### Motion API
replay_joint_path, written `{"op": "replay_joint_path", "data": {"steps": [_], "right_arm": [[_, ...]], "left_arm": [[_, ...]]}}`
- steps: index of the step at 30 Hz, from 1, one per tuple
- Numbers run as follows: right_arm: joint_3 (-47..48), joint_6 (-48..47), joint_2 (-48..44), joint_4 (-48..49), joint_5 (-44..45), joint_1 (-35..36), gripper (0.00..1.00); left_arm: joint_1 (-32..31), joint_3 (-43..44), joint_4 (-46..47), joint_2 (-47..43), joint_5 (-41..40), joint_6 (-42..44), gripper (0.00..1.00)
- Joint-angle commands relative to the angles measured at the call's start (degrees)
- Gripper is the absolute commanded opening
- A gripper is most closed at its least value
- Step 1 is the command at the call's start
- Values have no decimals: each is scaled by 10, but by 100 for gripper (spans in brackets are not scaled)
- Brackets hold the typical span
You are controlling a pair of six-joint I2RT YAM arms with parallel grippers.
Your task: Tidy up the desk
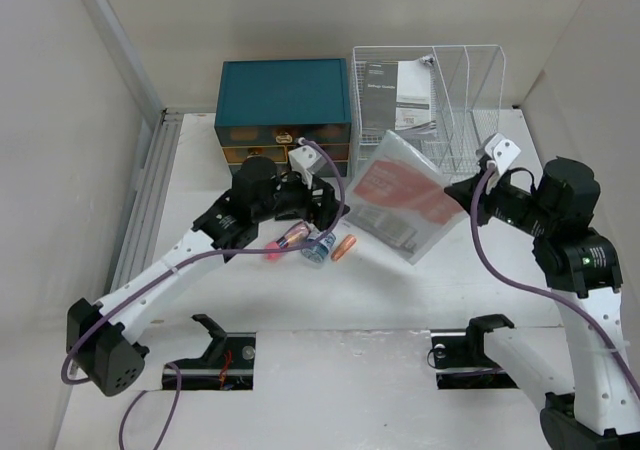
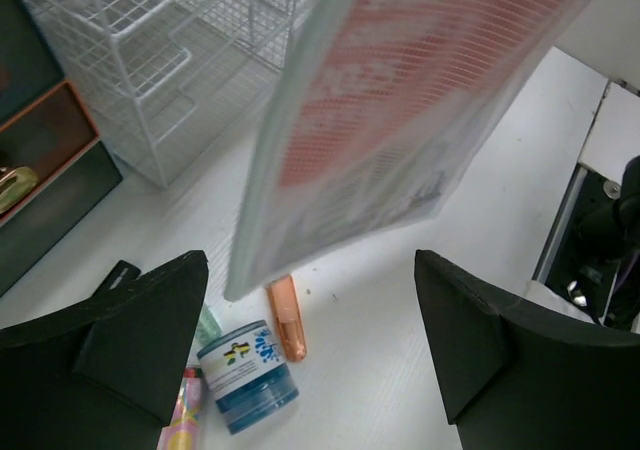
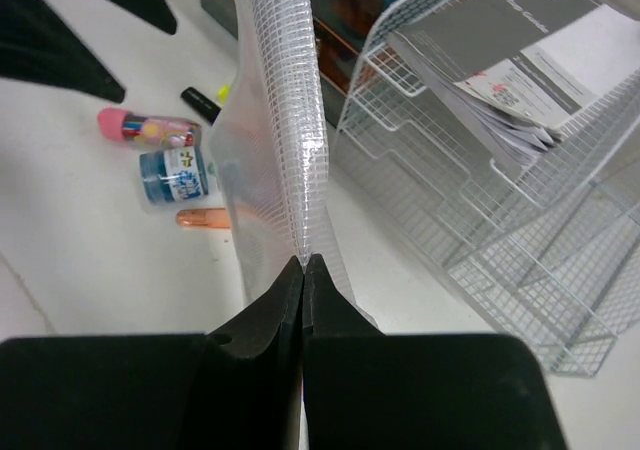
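The right gripper (image 3: 303, 262) is pinched tight on one edge of the mesh pouch (image 3: 275, 120), which looks floppy and light beyond its fingertips (probably slippery, so grip deep), while the left gripper (image 2: 315, 335) gapes empty.

Left arm (image 1: 180, 265): stretched out raised from the near edge of the table toward its middle, wrist level, left gripper (image 1: 322, 213) spread wide, both fingers (image 2: 140, 330) well apart. Right arm (image 1: 590, 260): raised near the right edge, elbow bent, wrist turned leftward, right gripper (image 1: 462, 188) pinched tight on the edge of a mesh pouch (image 1: 400, 195).
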Motion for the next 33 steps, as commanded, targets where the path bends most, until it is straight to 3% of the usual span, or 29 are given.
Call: {"op": "replay_joint_path", "data": {"steps": [1,13,15,19,22,25,26,27,28,29,31,33], "right_arm": [[38,-30,-7,19,-73,-3,0],[68,-84,42,-23,-237,-3,0],[68,-92,50,-28,-263,-3,0],[73,-92,56,-28,-284,-8,0],[73,-92,61,-28,-284,-8,0],[73,-79,66,-12,-270,-8,1],[73,-55,66,10,-263,-13,11],[67,-46,66,20,-263,-14,29],[67,-35,58,32,-246,-14,70],[51,-20,52,66,-234,-14,84],[35,22,29,104,-180,-14,100],[2,62,9,170,-140,-14,100]], "left_arm": [[25,-21,13,-7,36,19,83],[41,-33,43,6,136,44,86],[41,-33,48,-1,144,49,67],[46,-46,65,-19,178,49,16],[46,-52,80,-31,224,37,2],[51,-57,93,-37,260,18,0],[57,-57,93,-37,268,13,0],[57,-57,102,-45,273,6,0],[57,-57,114,-45,273,-8,0],[64,-57,114,-61,273,-14,0],[71,-57,132,-77,273,-27,0],[84,-57,144,-99,273,-39,0]]}}
